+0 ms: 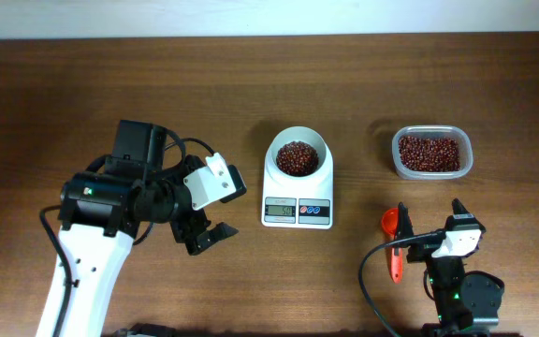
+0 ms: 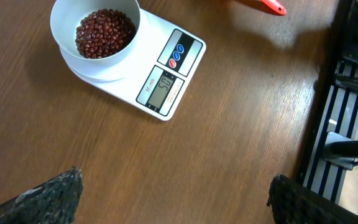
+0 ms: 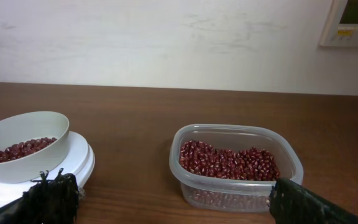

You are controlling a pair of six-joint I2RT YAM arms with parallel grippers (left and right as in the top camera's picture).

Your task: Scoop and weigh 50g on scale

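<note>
Overhead view: the scale [image 1: 297, 192] stands at the middle of the wooden surface [image 1: 82, 84], its display and its red and blue buttons on the near edge. The round white bowl [image 1: 297, 154] on top of it holds a layer of red beans [image 1: 297, 157]. In the left wrist view the display appears to read 50. A clear tub [image 1: 430, 153] of the same beans sits to the right of the scale, apart from it. A red scoop [image 1: 393, 243] lies on the surface near the front edge, just beside my right arm; I cannot tell whether it touches the arm. My left hand [image 2: 176, 180] hangs over bare surface to the left of the scale, fingers spread wide with nothing between them. My right hand [image 3: 169, 183] faces the tub and the scale from the near side, likewise spread wide and gripping nothing.
</note>
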